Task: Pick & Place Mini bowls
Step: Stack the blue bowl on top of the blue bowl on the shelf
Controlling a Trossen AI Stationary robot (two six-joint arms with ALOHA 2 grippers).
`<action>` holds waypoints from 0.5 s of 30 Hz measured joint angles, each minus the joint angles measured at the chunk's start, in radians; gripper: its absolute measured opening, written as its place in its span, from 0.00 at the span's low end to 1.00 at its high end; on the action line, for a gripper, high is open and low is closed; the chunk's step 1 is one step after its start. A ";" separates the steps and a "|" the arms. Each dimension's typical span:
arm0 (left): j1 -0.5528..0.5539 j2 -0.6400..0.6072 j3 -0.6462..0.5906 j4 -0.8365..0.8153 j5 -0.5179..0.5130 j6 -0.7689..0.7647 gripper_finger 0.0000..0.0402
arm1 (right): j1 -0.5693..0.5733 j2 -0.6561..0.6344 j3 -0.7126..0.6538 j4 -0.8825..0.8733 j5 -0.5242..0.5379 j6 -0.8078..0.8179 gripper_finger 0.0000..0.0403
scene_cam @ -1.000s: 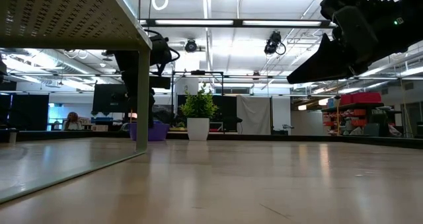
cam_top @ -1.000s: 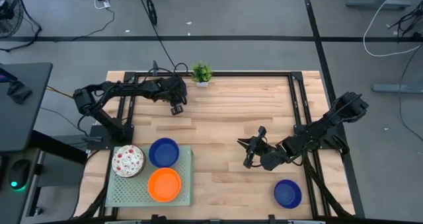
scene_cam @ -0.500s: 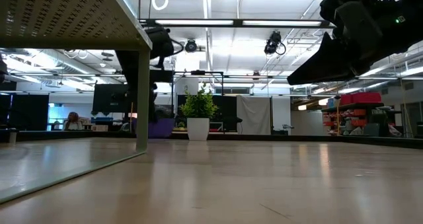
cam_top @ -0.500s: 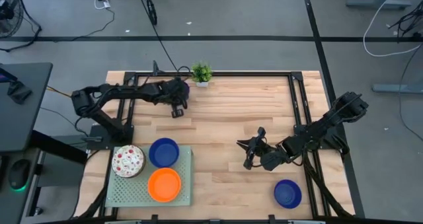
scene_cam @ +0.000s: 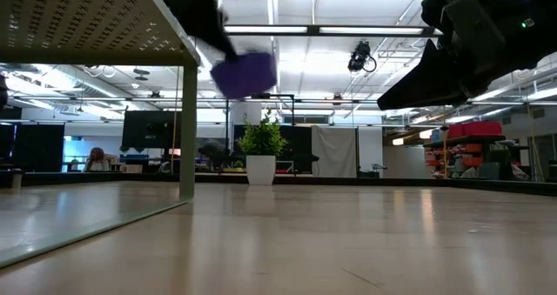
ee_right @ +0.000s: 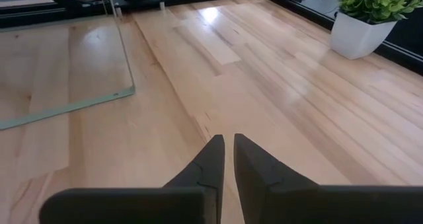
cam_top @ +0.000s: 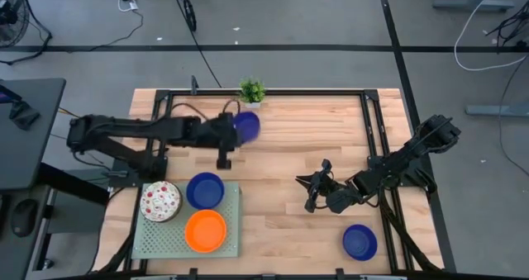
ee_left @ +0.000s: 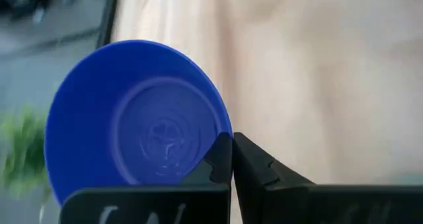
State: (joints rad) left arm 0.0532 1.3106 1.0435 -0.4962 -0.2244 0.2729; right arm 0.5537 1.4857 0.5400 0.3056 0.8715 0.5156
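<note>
My left gripper (cam_top: 235, 128) is shut on a dark blue mini bowl (cam_top: 247, 125), held in the air near the far edge beside the potted plant (cam_top: 252, 91). The bowl also shows in the left wrist view (ee_left: 139, 112) and in the low view (scene_cam: 244, 74). My right gripper (cam_top: 312, 190) is shut and empty above the table's right middle. A white red-speckled bowl (cam_top: 160, 201), a blue bowl (cam_top: 205, 190) and an orange bowl (cam_top: 206, 231) sit in the pale green tray (cam_top: 231, 230). Another blue bowl (cam_top: 359, 242) rests on the table at the near right. My left gripper pinches the blue bowl's rim (ee_left: 221, 128), with one finger (ee_left: 217, 164) on the inside of the bowl and the other (ee_left: 259, 172) outside. The fingers come from the table's left. The bowl is lifted clear of the table and tilted.
The tray with its three bowls lies at the near left. The plant stands at the far edge. A black frame (cam_top: 368, 115) runs round the table's far and right sides. Bare wood (cam_top: 281, 148) lies between the two arms.
My left gripper has risen from the table near the plant and gone toward the table's near side, taking the blue bowl with it. The bowl, which sat low by the table, now hangs lifted clear and tilted. My right arm has kept still.
</note>
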 joint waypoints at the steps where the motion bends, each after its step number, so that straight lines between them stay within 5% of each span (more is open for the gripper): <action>1: -0.042 0.001 0.041 -0.027 0.000 -0.004 0.01 | 0.000 0.000 0.000 0.002 0.000 0.000 0.09; 8: -0.349 0.020 0.280 -0.294 -0.103 -0.132 0.01 | 0.003 0.000 0.000 0.022 -0.015 0.005 0.09; 15: -0.614 0.023 0.394 -0.502 -0.210 -0.475 0.01 | 0.003 0.000 0.000 0.050 -0.035 0.000 0.09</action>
State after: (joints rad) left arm -0.5609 1.3334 1.4376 -0.9987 -0.4347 -0.2022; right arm 0.5564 1.4857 0.5400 0.3555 0.8368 0.5159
